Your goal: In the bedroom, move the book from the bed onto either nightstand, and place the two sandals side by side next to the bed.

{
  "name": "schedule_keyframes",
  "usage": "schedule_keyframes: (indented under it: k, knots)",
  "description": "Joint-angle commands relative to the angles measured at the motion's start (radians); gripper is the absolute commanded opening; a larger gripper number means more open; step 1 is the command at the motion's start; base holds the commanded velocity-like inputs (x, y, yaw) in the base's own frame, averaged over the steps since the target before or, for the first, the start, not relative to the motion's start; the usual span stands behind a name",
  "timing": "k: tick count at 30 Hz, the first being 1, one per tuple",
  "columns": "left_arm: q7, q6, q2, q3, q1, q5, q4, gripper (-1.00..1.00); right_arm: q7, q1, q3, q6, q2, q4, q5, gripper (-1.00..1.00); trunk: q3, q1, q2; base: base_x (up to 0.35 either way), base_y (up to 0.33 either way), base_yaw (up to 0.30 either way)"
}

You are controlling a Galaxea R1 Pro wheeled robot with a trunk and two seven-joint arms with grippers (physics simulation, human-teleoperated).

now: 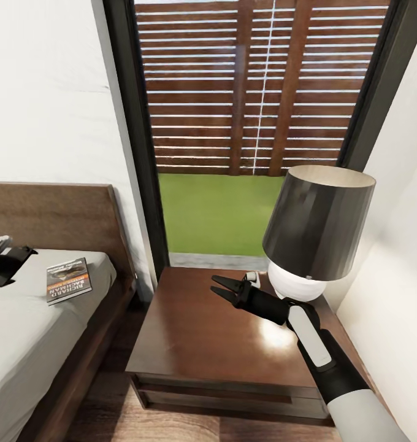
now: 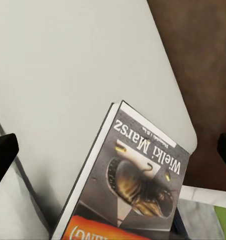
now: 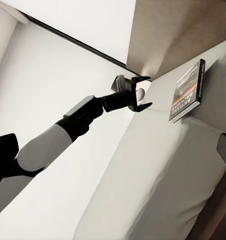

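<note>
Head view puts the left hand (image 1: 9,261) at nine o'clock, hovering low over the plain pale grey mattress of the dark-framed wooden bed (image 1: 24,331), its black fingers spread and holding nothing; the right wrist view shows the same hand (image 3: 135,93) released, pointed toward the thin dark-grey paperback book with the orange band (image 3: 187,91). That book (image 1: 68,280) lies flat on the mattress just beside the hand, toward three o'clock, near the bed's corner by the headboard. The right hand (image 1: 228,290) hangs at five o'clock, also released and empty, over the glossy dark-brown wooden nightstand (image 1: 196,344), close to the white-based lamp with a dark grey shade (image 1: 316,224). Likely risks: a thin book flat on soft bedding may slide toward the edge instead of being pinched, and the right arm could knock the lamp. The nightstand's wide drawer (image 1: 221,393) is closed; its contents cannot be told.
</note>
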Motion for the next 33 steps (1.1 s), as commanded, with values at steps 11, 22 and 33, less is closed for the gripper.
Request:
schedule_keyframes:
  k: [11,22,33]
  knots:
    - [-0.023,0.2,0.07,0.005,-0.001,0.005,-0.002,1.0,0.002,-0.001,0.002,0.004,0.001,0.009,-0.005,1.0,-0.001,0.0,0.0,0.0,0.0,0.0]
    - [-0.179,0.305,0.144,-0.003,-0.001,-0.029,-0.003,1.0,0.004,-0.001,0.002,0.004,0.005,0.031,-0.007,1.0,-0.001,0.0,0.0,0.0,0.0,0.0]
    - [-0.365,0.336,0.176,-0.004,-0.001,-0.148,-0.003,1.0,0.001,0.0,0.002,0.004,0.004,0.038,-0.006,1.0,-0.001,0.0,0.0,0.0,0.0,0.0]
